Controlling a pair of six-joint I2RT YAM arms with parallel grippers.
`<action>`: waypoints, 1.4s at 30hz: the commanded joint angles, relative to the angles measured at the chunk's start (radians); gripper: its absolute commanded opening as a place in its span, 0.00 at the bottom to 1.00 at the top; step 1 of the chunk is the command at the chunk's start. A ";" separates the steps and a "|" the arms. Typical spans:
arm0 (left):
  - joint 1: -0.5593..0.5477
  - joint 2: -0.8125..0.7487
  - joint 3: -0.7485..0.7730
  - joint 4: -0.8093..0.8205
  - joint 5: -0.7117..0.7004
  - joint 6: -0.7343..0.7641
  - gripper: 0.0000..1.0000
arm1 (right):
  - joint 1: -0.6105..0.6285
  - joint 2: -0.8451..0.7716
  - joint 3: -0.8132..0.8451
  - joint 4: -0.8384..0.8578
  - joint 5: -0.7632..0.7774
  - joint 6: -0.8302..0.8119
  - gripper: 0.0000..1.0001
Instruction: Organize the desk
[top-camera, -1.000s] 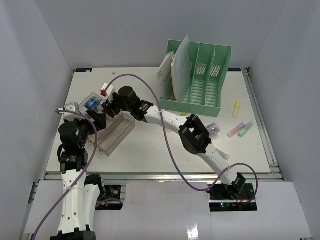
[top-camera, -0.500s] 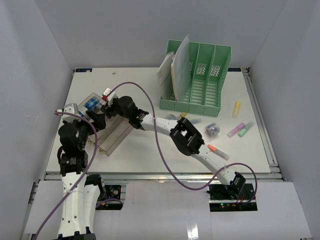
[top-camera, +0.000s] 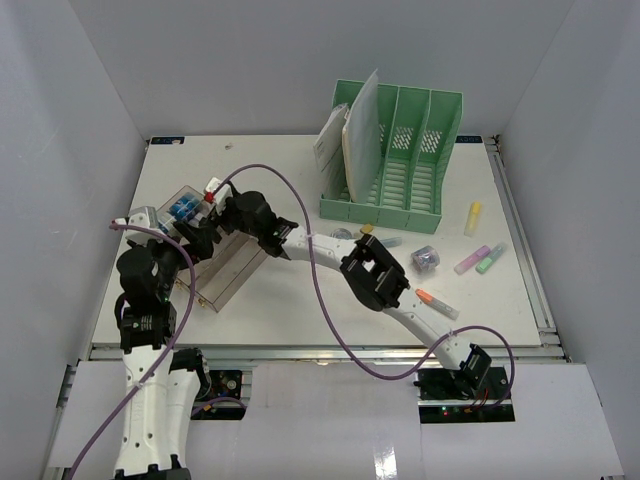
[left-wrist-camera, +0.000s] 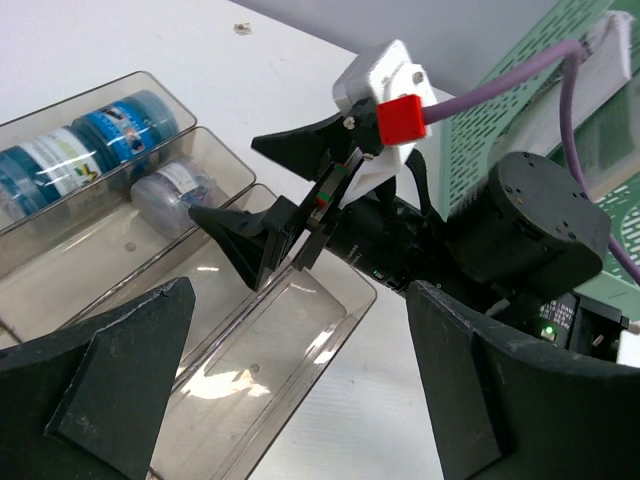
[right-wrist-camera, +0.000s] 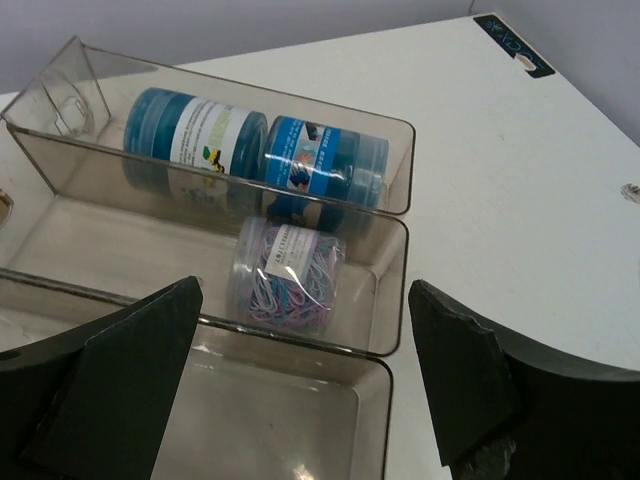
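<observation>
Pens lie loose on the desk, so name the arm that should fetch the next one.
Right. The pens lie on the desk's right side, beside the right arm's base, and the right claw is open and empty above the tray. The left arm stands far left and would likely have to cross it.

tray (right-wrist-camera: 395, 300) cropped below, jar (right-wrist-camera: 288, 275) label perhaps illegible

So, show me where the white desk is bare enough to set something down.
Bare: the white desk's far-left stretch between the clear stepped plastic tray and the green slotted file rack; also the near strip right of the tray. Crowded: in front of the rack, where a small jar, an orange-tipped marker and pastel highlighters lie.
</observation>
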 joint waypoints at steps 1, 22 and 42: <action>-0.006 0.032 -0.004 0.062 0.122 -0.031 0.98 | -0.076 -0.205 0.002 -0.205 -0.217 -0.069 0.90; -0.586 0.541 0.158 0.104 0.171 -0.286 0.98 | -0.700 -1.382 -1.202 -0.892 -0.860 -0.423 0.90; -0.900 1.365 0.900 -0.241 -0.401 -0.062 0.98 | -1.177 -1.669 -1.458 -0.830 -1.120 -0.394 0.90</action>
